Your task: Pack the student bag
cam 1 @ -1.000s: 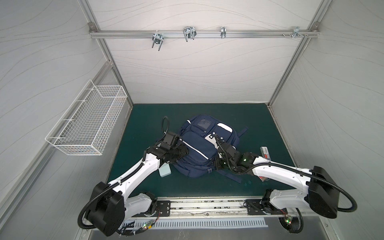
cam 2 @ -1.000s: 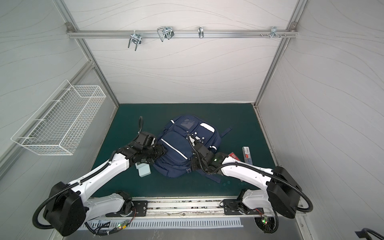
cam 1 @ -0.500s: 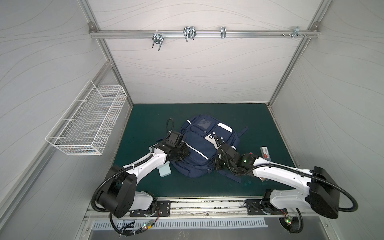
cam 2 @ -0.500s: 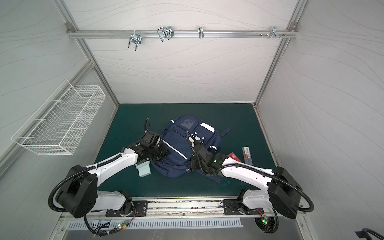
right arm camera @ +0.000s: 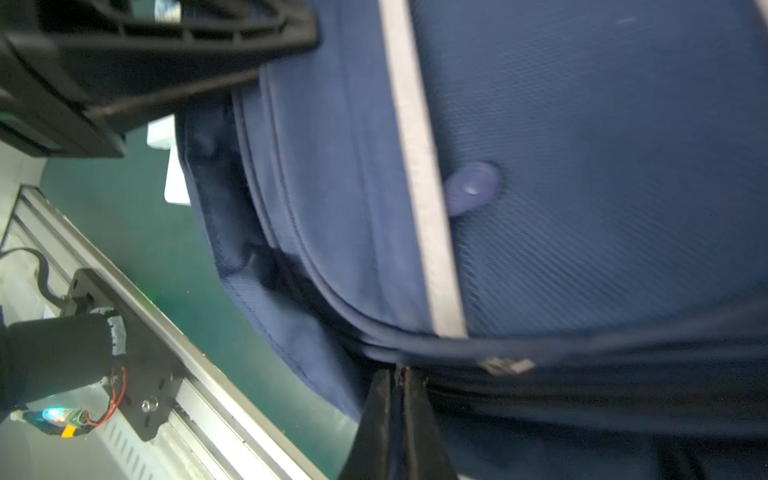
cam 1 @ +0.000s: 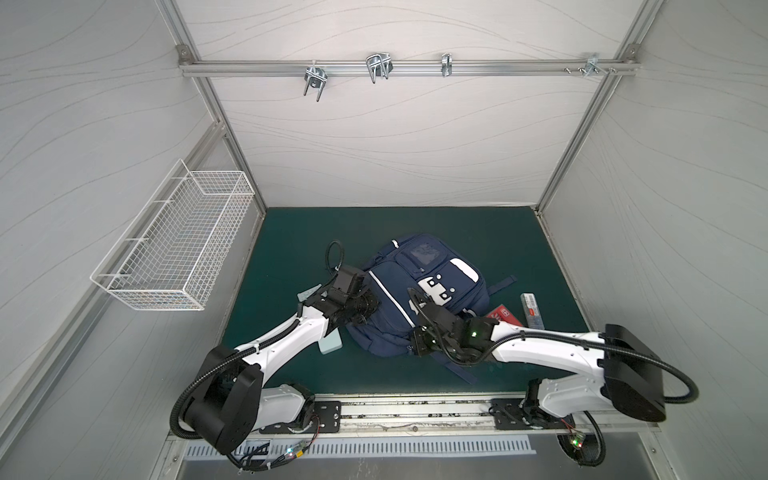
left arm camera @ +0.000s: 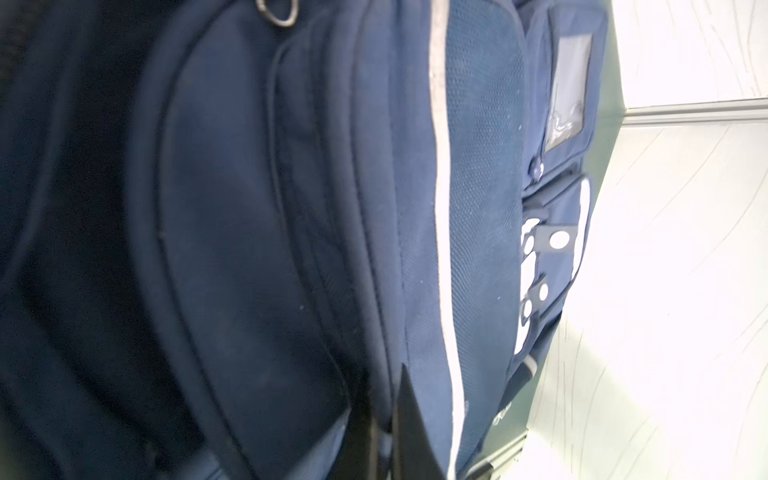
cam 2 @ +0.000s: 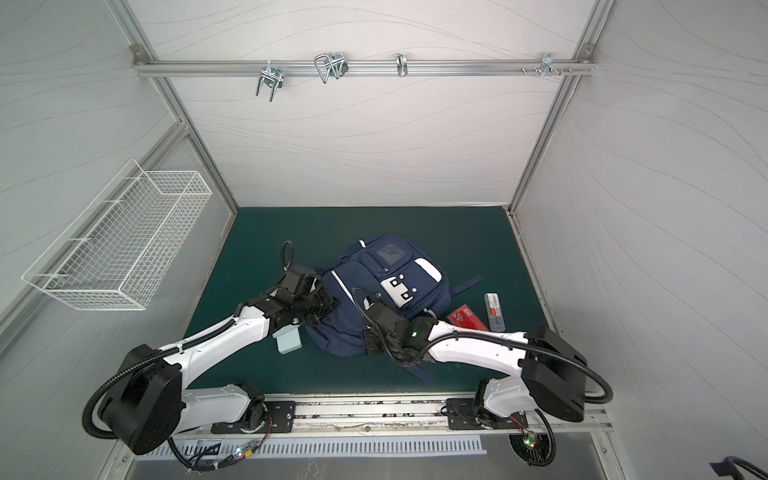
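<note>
The student bag [cam 1: 419, 291] [cam 2: 374, 291], navy with white stripes and a dotted white patch, lies flat in the middle of the green mat. My left gripper [cam 1: 372, 309] [cam 2: 332, 305] is at the bag's left side. In the left wrist view it [left arm camera: 388, 432] is shut on a fold of navy fabric beside a white stripe [left arm camera: 442, 232]. My right gripper [cam 1: 415, 347] [cam 2: 370, 347] is at the bag's near edge. In the right wrist view it [right arm camera: 399, 374] is shut on a thin bit of the bag at the zip line, near a metal zip pull [right arm camera: 505, 365].
A pale green box [cam 1: 331, 343] [cam 2: 289, 340] lies under my left arm. Right of the bag lie a red box [cam 1: 505, 316] [cam 2: 467, 318] and a clear case [cam 1: 531, 309] [cam 2: 494, 311]. A white wire basket [cam 1: 178, 245] hangs on the left wall.
My left gripper has stayed at the bag's left side. The right gripper has moved a little left and nearer to me at the near edge.
</note>
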